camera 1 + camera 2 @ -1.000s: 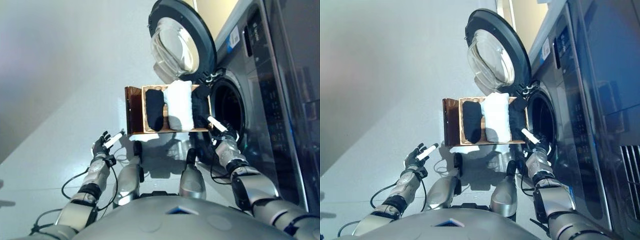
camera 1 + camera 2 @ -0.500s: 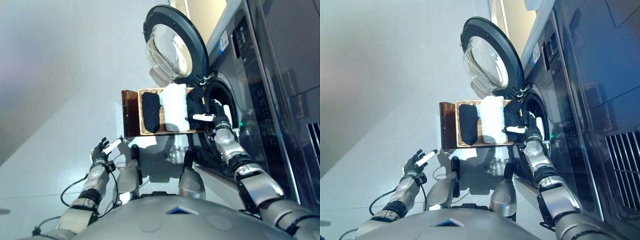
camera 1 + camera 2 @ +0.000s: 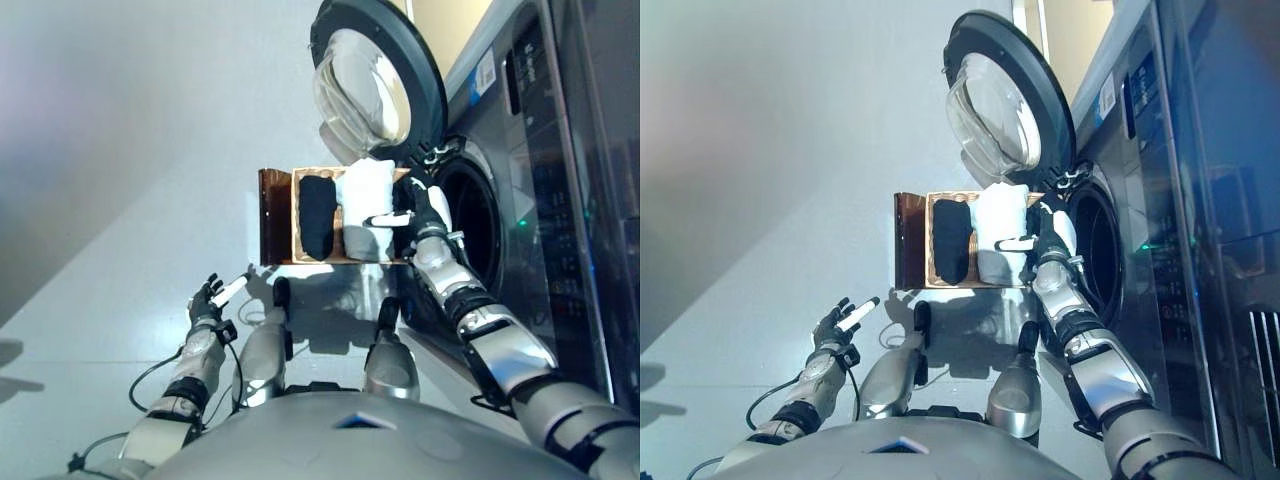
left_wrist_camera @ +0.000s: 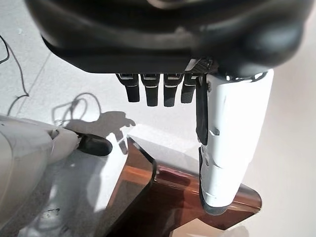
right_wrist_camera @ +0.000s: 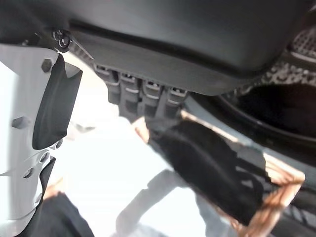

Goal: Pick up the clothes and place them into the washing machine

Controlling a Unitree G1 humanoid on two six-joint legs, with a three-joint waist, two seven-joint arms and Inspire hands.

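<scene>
A brown wooden box (image 3: 276,215) stands on the floor in front of the washing machine (image 3: 545,190). In it lie a black cloth (image 3: 317,215), a white cloth (image 3: 366,195) and, at the right end, another dark cloth (image 5: 207,163). My right hand (image 3: 422,208) hovers open over the box's right end, its fingers above the dark cloth and its white-covered thumb (image 3: 388,218) across the white cloth (image 5: 111,163). Nothing is held in it. At the left, my left hand (image 3: 208,297) stays open and empty well above the floor, with a corner of the box (image 4: 163,190) past its fingers.
The machine's round door (image 3: 378,85) stands swung open above the box. Its dark drum opening (image 3: 478,225) lies just right of my right hand. Pale floor (image 3: 130,180) stretches to the left of the box.
My right hand has gone from beside the drum opening leftwards to over the box's right end. The left hand has hardly moved. The camera has shifted a little.
</scene>
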